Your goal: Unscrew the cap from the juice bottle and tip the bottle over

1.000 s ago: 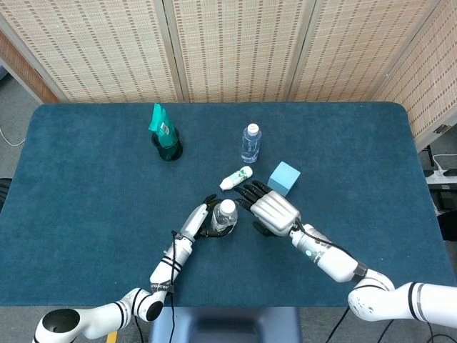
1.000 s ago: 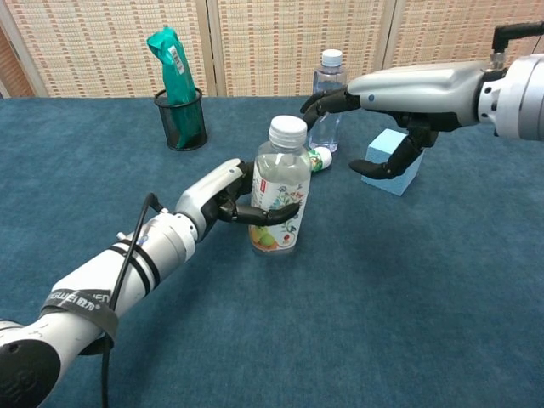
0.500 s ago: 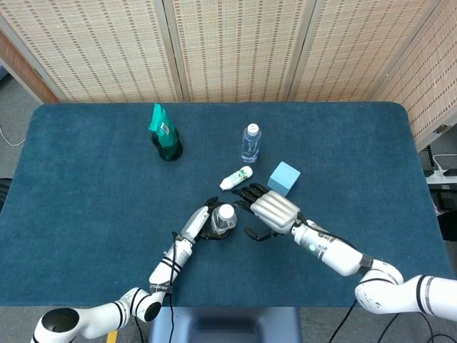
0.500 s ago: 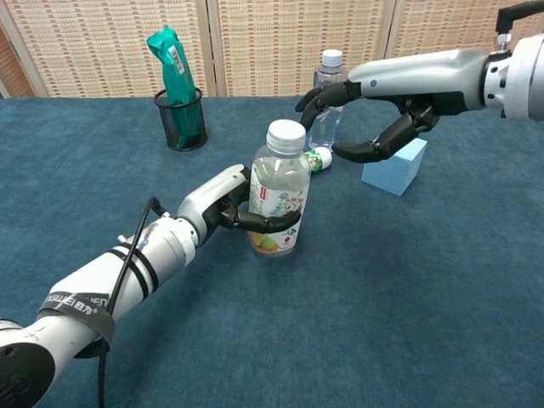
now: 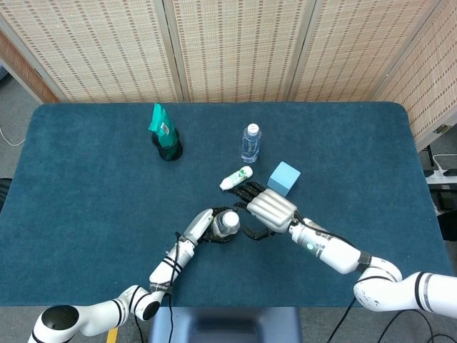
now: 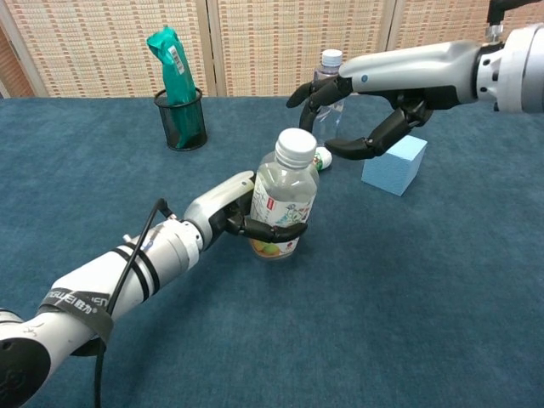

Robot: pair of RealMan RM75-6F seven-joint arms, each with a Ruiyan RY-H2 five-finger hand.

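1. Fingers point(image 6: 274, 229) of the left hand point(image 6: 234, 212) wrap the lower body of the juice bottle point(image 6: 285, 197), which tilts toward the right hand with its white cap point(image 6: 296, 145) still on; the bottle sits near the table's point(image 6: 408, 289) centre.
2. Fingers point(image 6: 357, 146) of the right hand point(image 6: 365, 106) are spread and curved, holding nothing, poised at about 2 o'clock from the cap and apart from it.
3. At 12 o'clock from the juice bottle: a clear water bottle point(image 5: 250, 143), upright.
4. A small white bottle point(image 5: 235, 178) lies on its side, near a light blue block point(image 5: 284, 177).
5. At 10 o'clock: a black mesh cup point(image 6: 182, 119) holding a green packet point(image 6: 171, 53).
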